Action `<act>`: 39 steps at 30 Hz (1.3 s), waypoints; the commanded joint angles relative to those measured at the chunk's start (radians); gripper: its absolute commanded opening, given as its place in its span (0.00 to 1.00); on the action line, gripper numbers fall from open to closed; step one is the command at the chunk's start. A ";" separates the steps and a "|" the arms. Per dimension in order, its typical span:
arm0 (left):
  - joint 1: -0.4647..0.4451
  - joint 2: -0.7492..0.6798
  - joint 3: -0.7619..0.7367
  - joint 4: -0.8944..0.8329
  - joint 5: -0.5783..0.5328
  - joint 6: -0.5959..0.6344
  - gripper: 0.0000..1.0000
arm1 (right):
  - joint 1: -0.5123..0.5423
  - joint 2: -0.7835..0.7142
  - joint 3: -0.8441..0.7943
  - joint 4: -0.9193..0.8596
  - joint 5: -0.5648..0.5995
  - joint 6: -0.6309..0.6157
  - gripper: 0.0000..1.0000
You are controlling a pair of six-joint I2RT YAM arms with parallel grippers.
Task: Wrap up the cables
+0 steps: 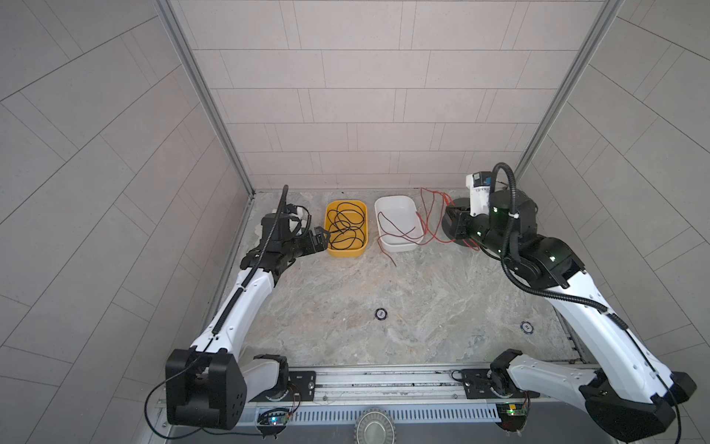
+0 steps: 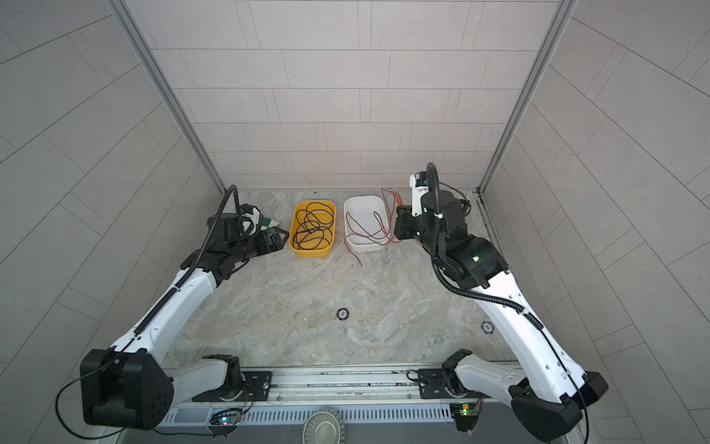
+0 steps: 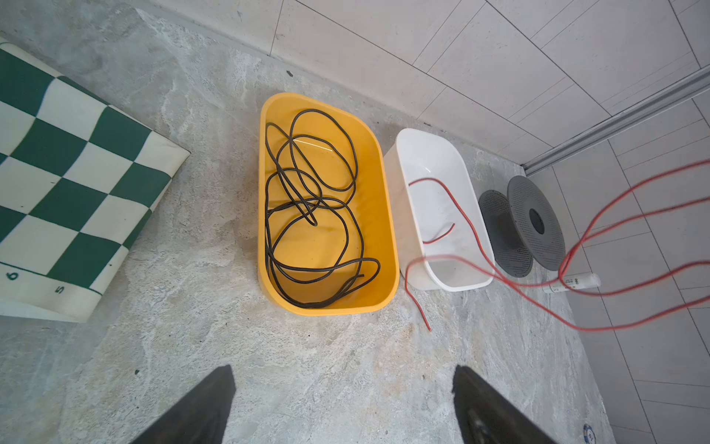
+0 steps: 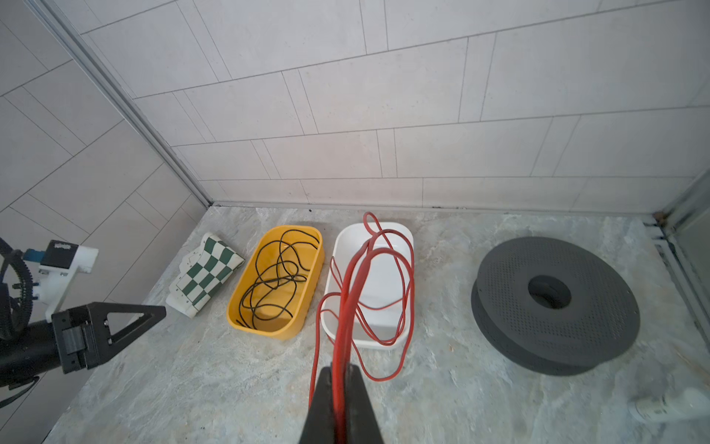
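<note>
The main risk is a snag. The red wire rises in several strands at once from the white bin to the right gripper, and loose loops hang over the bin's rim and trail onto the table. One free end lies on the table just in front of the bin. If the arm pulls toward the grey spool, a loop could catch on the rim and drag or tip the light bin. The strands could also cross and tighten into a knot. The wire is much thinner than the gripper's fingers, so a strand could slip out of the pinch under tension. The spool lies flat on one flange and appears to carry no wire yet, which would make the first turns awkward.

The right gripper is clamped tight on the bundle of red strands, above the table between bin and spool. The left gripper stands wide apart and holds nothing. It hovers beside the yellow bin, where the black cable lies in a loose coil. A green-and-white chessboard mat lies next to it.
</note>
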 commanded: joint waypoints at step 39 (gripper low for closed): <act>-0.007 0.019 -0.012 0.047 0.075 -0.062 0.94 | -0.294 0.188 -0.498 0.346 -0.265 0.257 0.80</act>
